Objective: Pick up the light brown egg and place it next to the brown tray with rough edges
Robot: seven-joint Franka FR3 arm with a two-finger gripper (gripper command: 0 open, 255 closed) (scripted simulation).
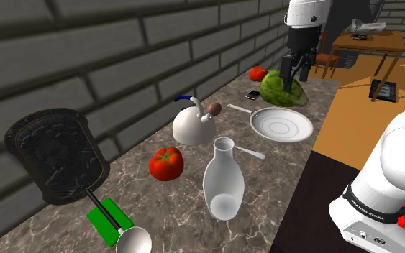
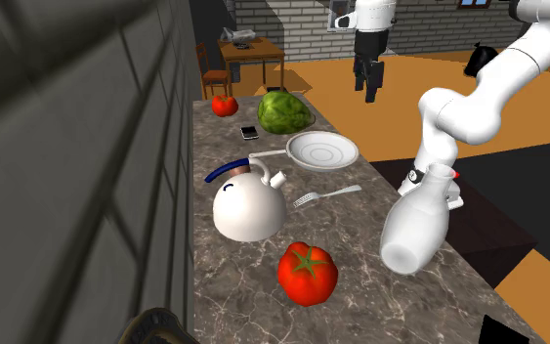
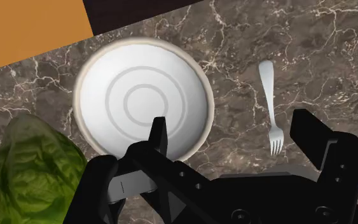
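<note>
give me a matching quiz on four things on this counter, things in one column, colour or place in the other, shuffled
Things:
1. kettle
2. lettuce
3. fork
4. tray

Descriptions:
a. green
b. dark, at the shoulder view's left
c. white with a blue handle
d. pale grey, lying flat beside the plate

Pairs: 1-c, 2-a, 3-d, 4-b

Picture edges cut off the tray and lettuce.
</note>
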